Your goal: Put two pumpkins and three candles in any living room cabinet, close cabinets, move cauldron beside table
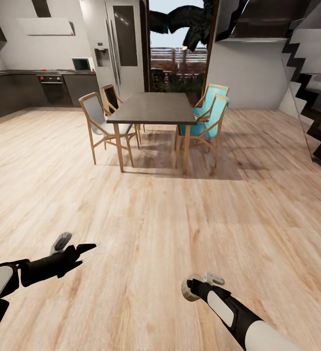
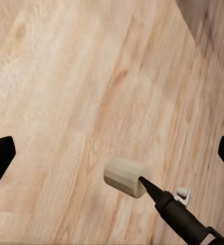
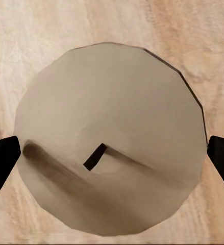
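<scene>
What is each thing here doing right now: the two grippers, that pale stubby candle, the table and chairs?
Left gripper: open, holding nothing, above the floor.
Right gripper: shut on the candle.
Candle: held at the right gripper's tip, off the floor; dark wick visible.
Dining table: upright, its top bare.
Chairs: upright, drawn up to the dining table.

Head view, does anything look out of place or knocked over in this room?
Nothing stands out. The dining table stands level with its four chairs tucked close, and the wooden floor shows no spills. The right gripper holds a pale candle; the left gripper is open.
</scene>
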You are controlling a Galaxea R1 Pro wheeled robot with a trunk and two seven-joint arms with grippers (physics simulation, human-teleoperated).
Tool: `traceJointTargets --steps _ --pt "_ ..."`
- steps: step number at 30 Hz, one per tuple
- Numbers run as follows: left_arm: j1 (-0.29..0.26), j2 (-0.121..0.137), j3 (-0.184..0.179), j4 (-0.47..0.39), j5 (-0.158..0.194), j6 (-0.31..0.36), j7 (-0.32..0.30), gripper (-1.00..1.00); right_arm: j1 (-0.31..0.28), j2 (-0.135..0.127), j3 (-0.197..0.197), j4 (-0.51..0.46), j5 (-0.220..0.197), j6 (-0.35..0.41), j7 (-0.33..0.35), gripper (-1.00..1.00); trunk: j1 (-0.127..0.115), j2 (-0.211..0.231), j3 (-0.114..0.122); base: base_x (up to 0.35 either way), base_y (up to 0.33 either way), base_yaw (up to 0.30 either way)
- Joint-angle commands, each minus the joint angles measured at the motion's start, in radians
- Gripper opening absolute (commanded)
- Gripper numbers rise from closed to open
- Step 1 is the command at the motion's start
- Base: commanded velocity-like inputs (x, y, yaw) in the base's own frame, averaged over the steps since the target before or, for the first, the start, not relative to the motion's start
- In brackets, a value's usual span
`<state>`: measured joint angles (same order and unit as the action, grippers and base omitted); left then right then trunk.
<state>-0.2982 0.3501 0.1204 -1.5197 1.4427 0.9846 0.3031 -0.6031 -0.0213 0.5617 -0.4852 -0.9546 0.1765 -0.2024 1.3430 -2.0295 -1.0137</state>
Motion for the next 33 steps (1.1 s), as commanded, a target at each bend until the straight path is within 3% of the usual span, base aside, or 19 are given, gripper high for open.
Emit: traceJointTargets --steps 1,33 --pt "-0.001 0.000 0.000 0.000 0.010 0.003 0.010 1.00 -0.001 -0.002 0.007 -0.003 -0.007 0.003 -0.008 -1.00 -0.004 0.007 0.002 -0.226 0.000 0.292" --pt "-0.001 -0.002 -0.009 0.000 0.011 0.003 0.010 1.00 -0.001 -0.003 0.007 -0.003 -0.007 0.007 -0.005 -1.00 -0.127 0.231 0.103 -0.073 0.007 0.291"
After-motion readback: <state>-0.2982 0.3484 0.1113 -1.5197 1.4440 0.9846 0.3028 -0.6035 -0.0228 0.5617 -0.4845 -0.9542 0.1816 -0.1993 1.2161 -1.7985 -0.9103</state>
